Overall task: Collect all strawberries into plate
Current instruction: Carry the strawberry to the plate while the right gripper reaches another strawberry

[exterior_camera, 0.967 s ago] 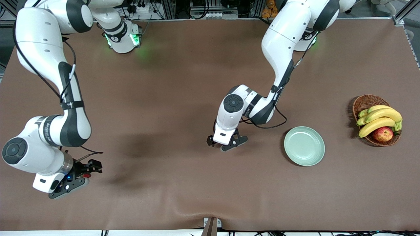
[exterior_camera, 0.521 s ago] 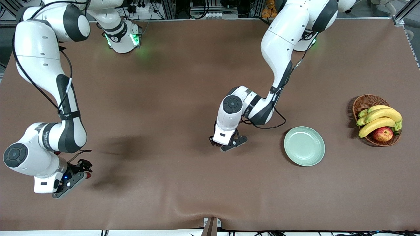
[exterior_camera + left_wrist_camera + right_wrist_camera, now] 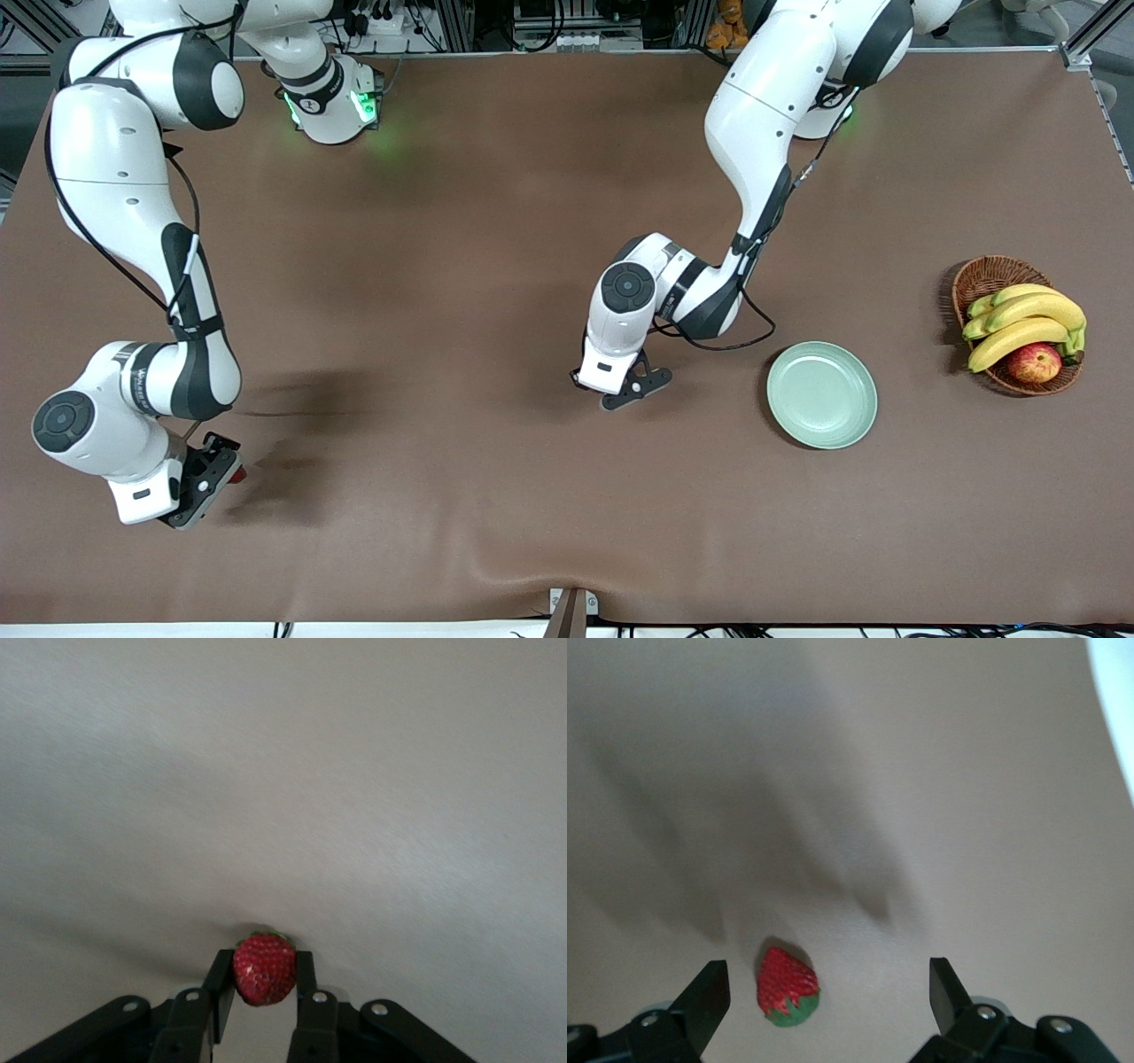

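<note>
The left gripper [image 3: 611, 390], at the middle of the front view, pinches a strawberry [image 3: 263, 968] between its fingers [image 3: 219, 983] down at the table [image 3: 496, 221]. The right gripper [image 3: 208, 474], at lower left of that view, is spread wide around a second berry [image 3: 787, 985] lying on the cloth. The plate [image 3: 821, 394] sits at right of centre, beside the basket [image 3: 979, 276].

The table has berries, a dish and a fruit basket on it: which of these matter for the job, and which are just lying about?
Job:
- small red strawberry, pinched in the left gripper
- small red strawberry on the table between the open right gripper's fingers
- round mint-green plate

Lying about:
- brown woven wicker basket
- yellow bananas
- red-yellow apple
</note>
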`<control>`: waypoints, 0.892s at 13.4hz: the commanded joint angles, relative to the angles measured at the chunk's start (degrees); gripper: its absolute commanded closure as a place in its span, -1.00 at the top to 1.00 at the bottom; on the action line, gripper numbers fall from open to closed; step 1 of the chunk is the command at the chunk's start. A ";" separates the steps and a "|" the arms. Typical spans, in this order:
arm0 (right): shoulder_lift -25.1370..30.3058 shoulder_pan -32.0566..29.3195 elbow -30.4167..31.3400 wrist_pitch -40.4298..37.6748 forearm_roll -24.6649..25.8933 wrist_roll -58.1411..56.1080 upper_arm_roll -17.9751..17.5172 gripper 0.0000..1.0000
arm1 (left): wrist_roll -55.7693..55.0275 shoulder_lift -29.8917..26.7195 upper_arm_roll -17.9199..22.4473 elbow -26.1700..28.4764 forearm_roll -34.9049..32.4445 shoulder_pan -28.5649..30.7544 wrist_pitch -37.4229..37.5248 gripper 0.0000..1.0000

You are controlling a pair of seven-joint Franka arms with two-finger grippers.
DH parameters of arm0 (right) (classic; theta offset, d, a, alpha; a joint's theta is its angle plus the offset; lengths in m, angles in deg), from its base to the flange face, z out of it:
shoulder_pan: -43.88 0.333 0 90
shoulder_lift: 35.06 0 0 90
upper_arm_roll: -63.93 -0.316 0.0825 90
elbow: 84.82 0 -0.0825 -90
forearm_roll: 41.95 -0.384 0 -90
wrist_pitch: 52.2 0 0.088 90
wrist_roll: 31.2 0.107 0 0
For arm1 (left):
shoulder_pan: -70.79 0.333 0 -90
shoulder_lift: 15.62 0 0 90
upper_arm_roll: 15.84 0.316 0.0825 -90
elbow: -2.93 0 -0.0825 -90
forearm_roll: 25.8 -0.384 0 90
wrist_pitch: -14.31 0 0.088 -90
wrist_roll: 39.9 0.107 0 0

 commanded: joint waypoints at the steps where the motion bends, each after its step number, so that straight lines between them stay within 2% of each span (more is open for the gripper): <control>1: 0.34 -0.88 3.04 2.52 0.50 -4.76 -1.02 1.00 | -0.34 -3.23 2.98 -0.08 -1.55 -0.23 5.52 -1.00; 5: 0.34 -0.97 3.22 2.52 0.41 -3.97 -1.02 1.00 | 3.41 -9.03 9.21 0.01 -1.55 0.73 13.42 -1.00; 7: -0.19 -0.97 3.22 2.52 0.41 -3.97 -1.02 1.00 | 11.48 -10.89 9.32 0.10 -1.47 4.41 18.26 -1.00; 10: -0.54 -1.05 3.22 2.52 0.41 -4.06 -1.02 1.00 | 23.51 -12.12 8.97 0.27 -1.29 13.02 24.24 -1.00; 12: -0.80 -1.05 3.13 2.60 0.41 -4.06 -1.02 1.00 | 30.30 -12.04 8.88 2.11 -0.76 17.15 24.52 -1.00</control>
